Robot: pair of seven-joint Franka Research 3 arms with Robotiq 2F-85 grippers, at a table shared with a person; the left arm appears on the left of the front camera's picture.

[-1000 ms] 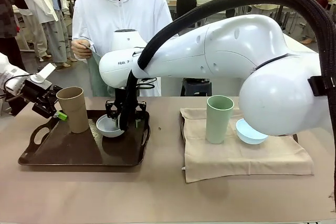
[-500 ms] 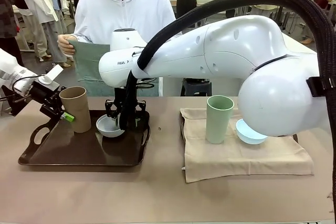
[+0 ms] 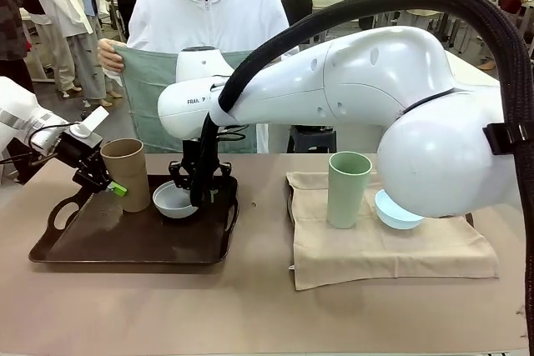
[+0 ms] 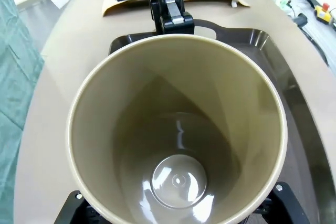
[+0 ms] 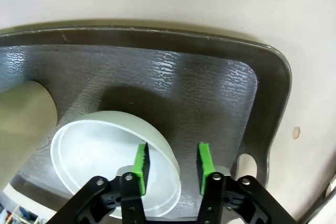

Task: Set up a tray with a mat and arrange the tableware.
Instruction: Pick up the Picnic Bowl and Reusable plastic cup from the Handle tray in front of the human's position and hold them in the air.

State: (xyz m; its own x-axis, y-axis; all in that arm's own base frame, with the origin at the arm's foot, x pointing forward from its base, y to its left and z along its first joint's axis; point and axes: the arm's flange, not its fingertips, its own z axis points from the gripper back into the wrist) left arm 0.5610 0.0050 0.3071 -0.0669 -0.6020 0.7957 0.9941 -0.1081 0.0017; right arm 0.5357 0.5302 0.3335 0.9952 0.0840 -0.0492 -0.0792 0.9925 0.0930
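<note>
Now, both tools are at the dark brown plastic tray (image 3: 125, 239) with cut-out handles, on the left half of the tabletop (image 3: 250, 314).

Right tool (image 5: 172, 162): green pads spread, astride the wall of the small round white bowl (image 5: 100, 150). One pad is inside the rim, one outside, with a gap showing at the outer pad. No pinch yet. The bowl sits on the tray floor toward a corner, near a handle slot.

Left tool (image 3: 113, 185): fingers either side of the tall tan plastic cup (image 3: 127, 174), low on its wall, coming in from the tray's left. The cup is upright or nearly so, mouth up, just beside the bowl. I cannot tell whether the pads press it, nor whether its base rests on the tray.

Pale green plastic cup (image 3: 349, 189) and light blue bowl (image 3: 396, 210) stand on a beige cloth mat (image 3: 392, 256), well apart from my tools.

The person opposite holds up a green cloth (image 3: 154, 81).

Judgement: the coming move turns on the bowl wall lying between my right pads. Closing straight inward should catch it. This tray has no mat, so cup and bowl likely come out first.
</note>
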